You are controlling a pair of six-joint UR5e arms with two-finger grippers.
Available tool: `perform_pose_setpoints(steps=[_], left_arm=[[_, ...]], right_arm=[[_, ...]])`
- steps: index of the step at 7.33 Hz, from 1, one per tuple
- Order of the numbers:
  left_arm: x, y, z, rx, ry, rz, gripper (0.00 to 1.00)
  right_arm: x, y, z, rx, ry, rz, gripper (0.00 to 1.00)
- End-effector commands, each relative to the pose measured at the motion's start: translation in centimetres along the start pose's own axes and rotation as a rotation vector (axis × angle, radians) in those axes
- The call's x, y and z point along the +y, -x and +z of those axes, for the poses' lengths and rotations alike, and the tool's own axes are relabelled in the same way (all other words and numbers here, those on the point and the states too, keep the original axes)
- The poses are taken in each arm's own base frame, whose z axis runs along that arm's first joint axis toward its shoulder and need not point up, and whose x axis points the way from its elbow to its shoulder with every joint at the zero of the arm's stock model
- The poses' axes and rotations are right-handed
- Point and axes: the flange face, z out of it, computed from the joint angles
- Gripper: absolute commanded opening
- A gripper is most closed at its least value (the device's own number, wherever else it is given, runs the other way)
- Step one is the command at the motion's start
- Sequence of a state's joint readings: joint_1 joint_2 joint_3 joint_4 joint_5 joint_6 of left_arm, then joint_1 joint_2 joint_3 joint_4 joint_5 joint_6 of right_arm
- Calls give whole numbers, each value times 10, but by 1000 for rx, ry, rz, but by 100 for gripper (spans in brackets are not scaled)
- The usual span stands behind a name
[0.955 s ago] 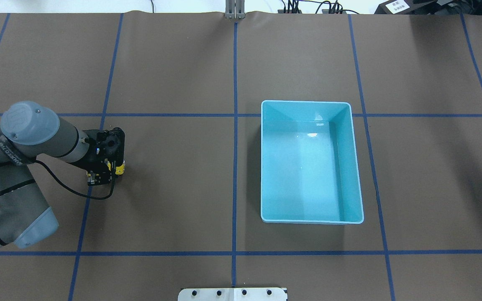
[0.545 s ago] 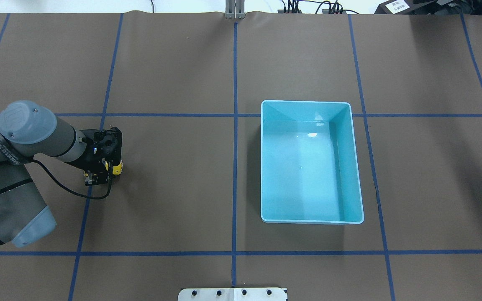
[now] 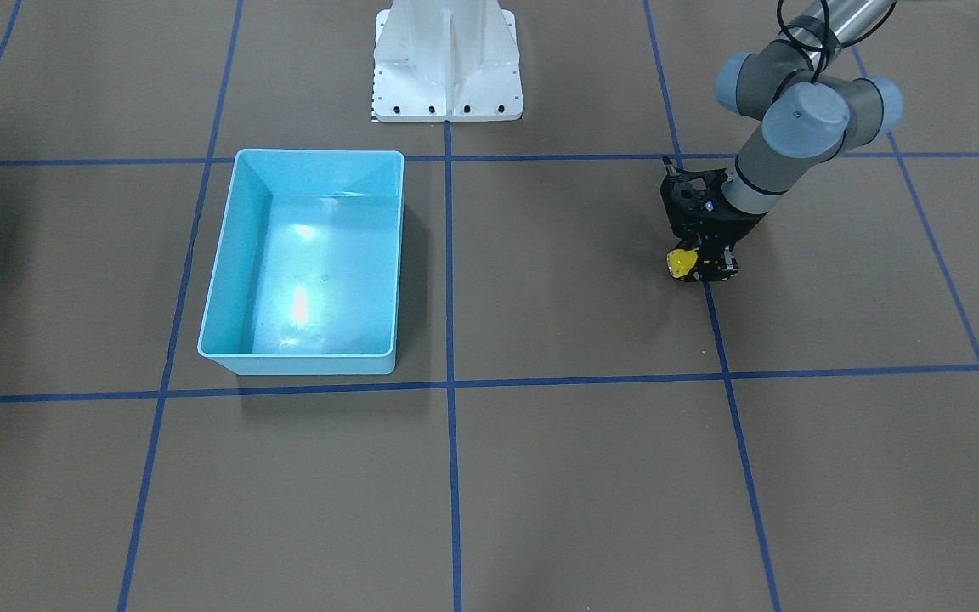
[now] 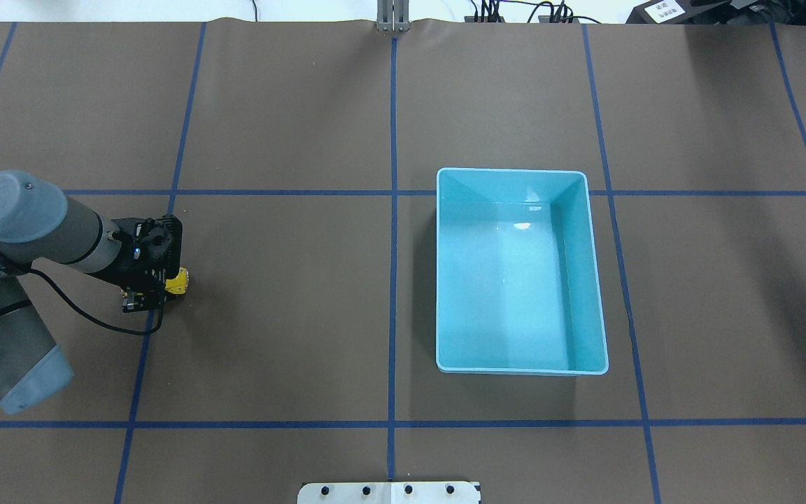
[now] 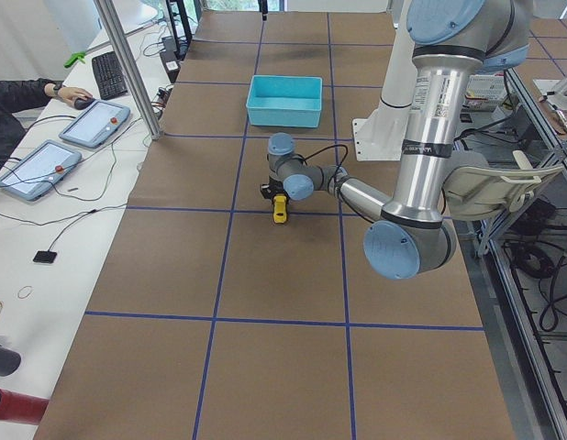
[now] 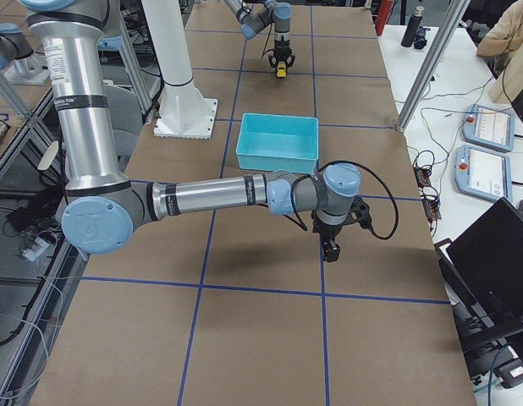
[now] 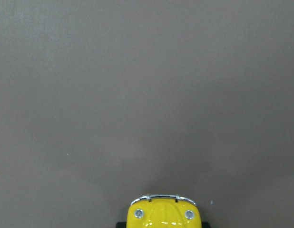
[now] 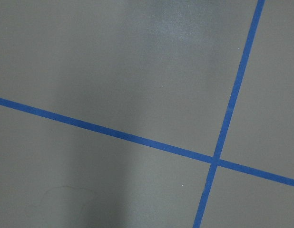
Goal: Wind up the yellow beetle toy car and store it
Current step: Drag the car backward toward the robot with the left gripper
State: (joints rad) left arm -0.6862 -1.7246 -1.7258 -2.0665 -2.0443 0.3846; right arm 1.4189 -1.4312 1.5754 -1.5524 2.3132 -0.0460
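Note:
The yellow beetle toy car (image 4: 178, 281) stands on the brown table at the left, its front poking out from my left gripper (image 4: 165, 285). The gripper is low at the table and shut on the car's rear part. The car also shows in the front-facing view (image 3: 681, 262), in the left wrist view (image 7: 162, 214) at the bottom edge, and in the side view (image 5: 280, 211). The light blue bin (image 4: 438, 280) stands right of centre, with nothing in it. My right gripper (image 6: 331, 245) shows in the exterior right view and at the top edge of the left view, low over the table; I cannot tell whether it is open or shut.
Blue tape lines (image 4: 393, 210) divide the brown table cover into squares. The white robot base (image 3: 447, 68) stands at the near edge. Tablets and an operator's arm (image 5: 27, 96) are on a side table beyond the far edge.
My left gripper has slid left along the table with the car in it, away from the bin. The bin has not moved.

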Motion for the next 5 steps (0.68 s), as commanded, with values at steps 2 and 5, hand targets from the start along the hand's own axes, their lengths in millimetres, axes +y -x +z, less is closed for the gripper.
perform_pose_setpoints(steps=[2, 5], left_arm=[[28, -5, -1, 22, -14, -8, 5], [47, -8, -4, 39, -31, -15, 6]], right_arm=[[1, 0, 1, 0, 1, 0, 100], [1, 0, 1, 0, 1, 0, 100]])
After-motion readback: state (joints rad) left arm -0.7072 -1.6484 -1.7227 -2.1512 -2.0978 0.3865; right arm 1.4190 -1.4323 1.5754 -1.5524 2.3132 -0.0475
